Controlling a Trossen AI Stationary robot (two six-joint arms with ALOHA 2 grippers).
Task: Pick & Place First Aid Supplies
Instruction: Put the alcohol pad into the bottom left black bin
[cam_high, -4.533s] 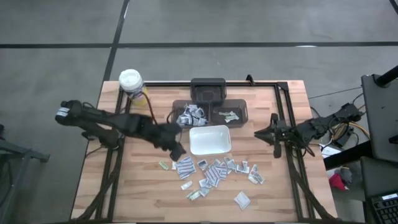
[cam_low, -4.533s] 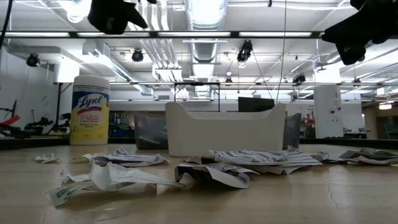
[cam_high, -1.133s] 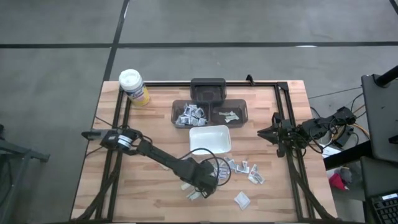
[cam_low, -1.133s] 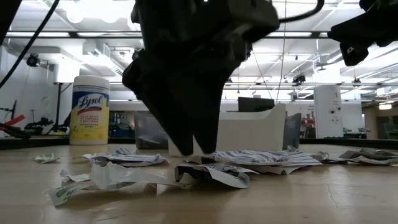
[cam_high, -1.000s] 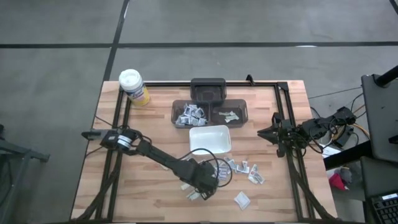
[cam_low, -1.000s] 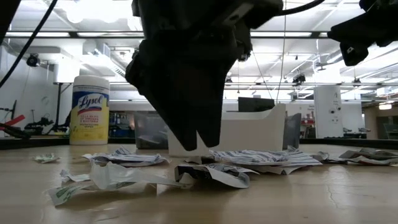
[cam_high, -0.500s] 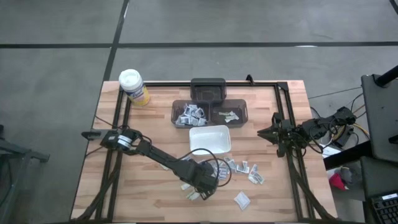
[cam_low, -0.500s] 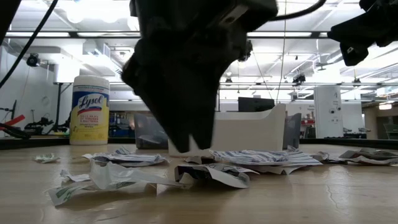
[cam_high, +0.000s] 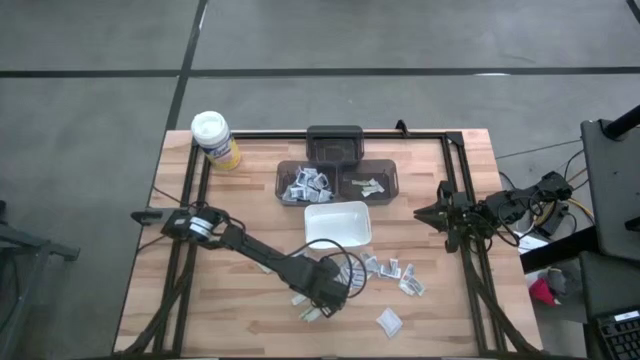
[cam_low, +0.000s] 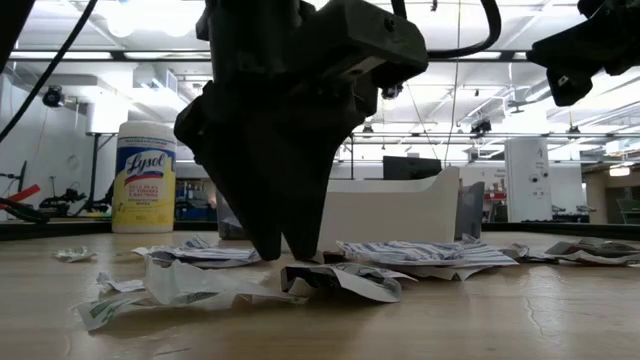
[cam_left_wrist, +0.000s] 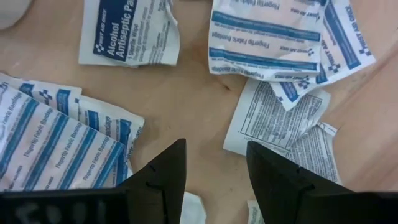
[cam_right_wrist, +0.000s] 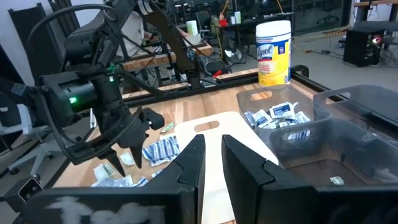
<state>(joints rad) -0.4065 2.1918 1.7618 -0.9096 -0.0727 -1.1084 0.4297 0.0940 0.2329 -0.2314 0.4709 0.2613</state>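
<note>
**Left gripper drops to the desk among the packets, nothing held yet**

Over the last second the left gripper (cam_high: 322, 290) has sunk from just above the scattered first aid packets (cam_high: 385, 267) until its tips are at the desk (cam_high: 230, 320) surface. In the low view the tips (cam_low: 280, 248) now sit right behind a crumpled packet (cam_low: 345, 280). The left wrist view shows its fingers (cam_left_wrist: 163, 174) spread a moderate way apart over bare wood, an alcohol prep pad (cam_left_wrist: 127, 31) and fingertip bandage packets (cam_left_wrist: 267, 37) lying around them, none between the jaws. So I judge the pick is set up but not made.

The loose packets lie in front of the white tray (cam_high: 337, 224); others already sit in the clear bins (cam_high: 340, 182) behind it. The right gripper (cam_high: 436, 213) waits at the desk's right edge, fingers a little apart, empty.
</note>
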